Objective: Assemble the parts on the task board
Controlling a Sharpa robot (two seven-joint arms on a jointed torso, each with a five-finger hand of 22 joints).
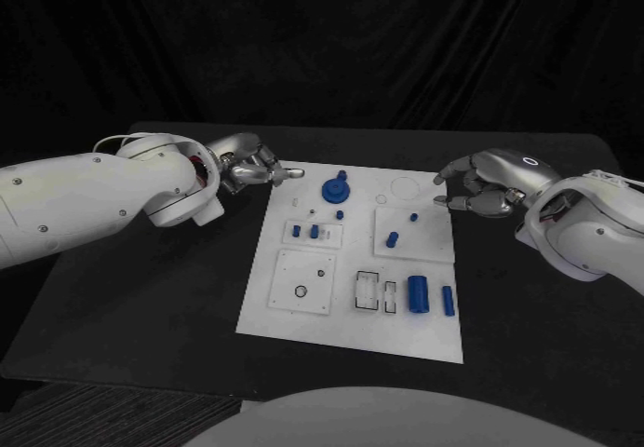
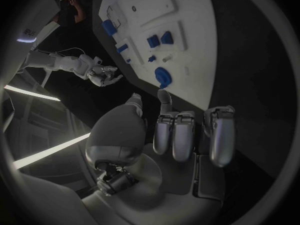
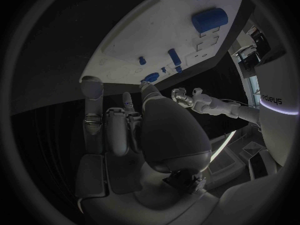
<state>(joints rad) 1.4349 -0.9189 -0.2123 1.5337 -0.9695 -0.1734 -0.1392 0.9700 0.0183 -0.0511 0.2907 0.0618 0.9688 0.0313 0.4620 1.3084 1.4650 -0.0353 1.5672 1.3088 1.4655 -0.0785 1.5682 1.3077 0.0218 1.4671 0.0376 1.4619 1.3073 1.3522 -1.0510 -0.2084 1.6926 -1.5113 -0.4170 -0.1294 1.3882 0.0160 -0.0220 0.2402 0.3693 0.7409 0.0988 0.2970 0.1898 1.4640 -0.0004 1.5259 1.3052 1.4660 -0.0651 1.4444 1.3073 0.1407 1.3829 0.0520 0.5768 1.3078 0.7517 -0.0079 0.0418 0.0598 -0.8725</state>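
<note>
White task board (image 1: 403,326) lies mid-table, its near end at six o'clock. On that end a blue cylinder (image 1: 418,291) and a slimmer blue peg (image 1: 447,300) lie beside rectangular slots. Farther on stand small blue pegs (image 1: 392,239), then a round blue knobbed part (image 1: 334,190) toward twelve o'clock. At ten o'clock the left hand (image 1: 251,169) hovers off the board's far corner, fingers loosely curled, holding nothing. At two o'clock the right hand (image 1: 479,186) hangs over the far right edge, fingers bent and apart, empty. The left wrist view shows its fingers (image 2: 182,135) clear of the board.
</note>
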